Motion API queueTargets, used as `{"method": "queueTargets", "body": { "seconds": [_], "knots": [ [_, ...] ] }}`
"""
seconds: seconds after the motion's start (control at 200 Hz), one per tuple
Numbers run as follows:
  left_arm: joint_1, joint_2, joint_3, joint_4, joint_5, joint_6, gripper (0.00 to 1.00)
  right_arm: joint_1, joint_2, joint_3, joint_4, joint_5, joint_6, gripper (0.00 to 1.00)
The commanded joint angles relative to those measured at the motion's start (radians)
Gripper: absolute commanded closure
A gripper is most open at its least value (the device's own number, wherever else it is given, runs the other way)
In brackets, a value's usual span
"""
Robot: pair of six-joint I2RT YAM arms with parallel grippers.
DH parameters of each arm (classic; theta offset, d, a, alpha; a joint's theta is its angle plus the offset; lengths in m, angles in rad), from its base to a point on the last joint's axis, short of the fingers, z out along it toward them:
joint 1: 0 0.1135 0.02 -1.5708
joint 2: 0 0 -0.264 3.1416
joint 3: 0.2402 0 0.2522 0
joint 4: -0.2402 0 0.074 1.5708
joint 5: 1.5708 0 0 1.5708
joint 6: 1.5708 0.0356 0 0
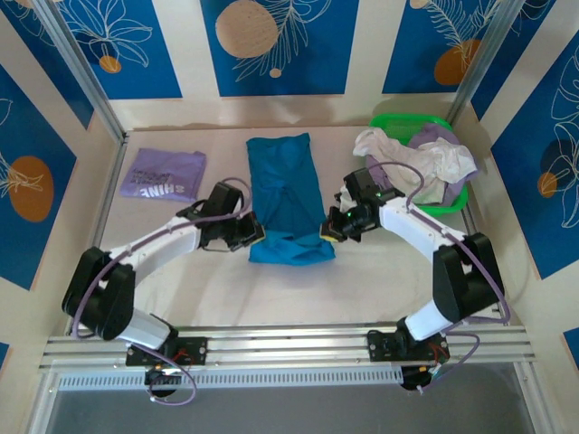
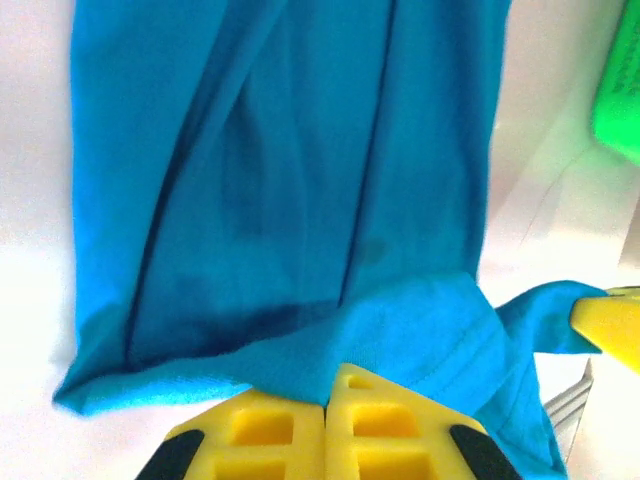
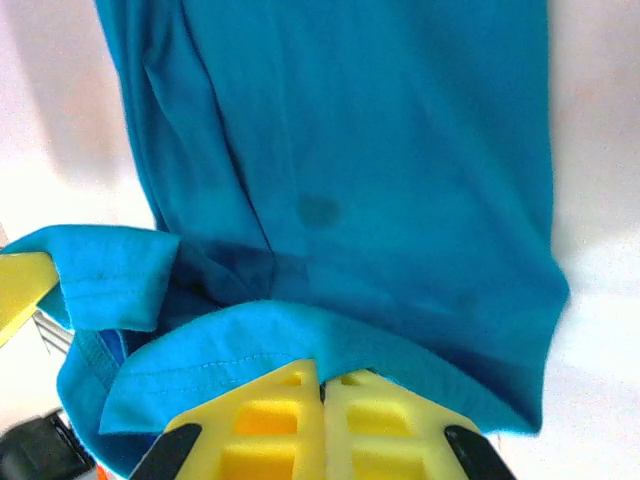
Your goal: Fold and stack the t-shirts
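- The teal t-shirt (image 1: pixel 288 194) lies lengthwise down the middle of the table (image 1: pixel 271 294), its far end flat and its near end bunched and turned over on itself.
- You have a gripper at each near corner of it: the left gripper (image 1: pixel 251 237) at the left corner, the right gripper (image 1: pixel 331 230) at the right one.
- In your left wrist view, the left gripper (image 2: pixel 327 392) has its yellow fingers pressed together, and the hem of the teal t-shirt (image 2: pixel 300 190) is gathered right at their tips, pinched there.
- In your right wrist view, the right gripper (image 3: pixel 322 378) is likewise closed tight, with the stitched hem of the teal t-shirt (image 3: pixel 380 160) curling over the fingertips and caught between them.
- Between the two grips the near edge sags in a loose fold; the rest of the cloth runs away from the jaws with long creases.
- To the far left, well apart, a lavender t-shirt (image 1: pixel 163 174) with white lettering lies folded flat.
- At the far right stands a green basket (image 1: pixel 409 120) heaped with white and lilac t-shirts (image 1: pixel 418 158), just beyond your right arm.
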Motion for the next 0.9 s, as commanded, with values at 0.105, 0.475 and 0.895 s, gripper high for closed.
{"method": "queueTargets", "body": {
  "seconds": [0.105,0.475,0.895],
  "knots": [
    [0.115,0.115,0.15,-0.048,0.074,0.108,1.0,-0.053,0.144,0.181,-0.01,-0.05,-0.065,1.0],
    [0.21,0.337,0.313,-0.023,0.173,0.123,1.0,-0.096,0.382,0.442,-0.021,-0.076,-0.096,1.0],
    [0.248,0.49,0.453,0.006,0.168,0.087,1.0,-0.149,0.568,0.649,-0.067,-0.081,-0.052,1.0]
  ]
}}
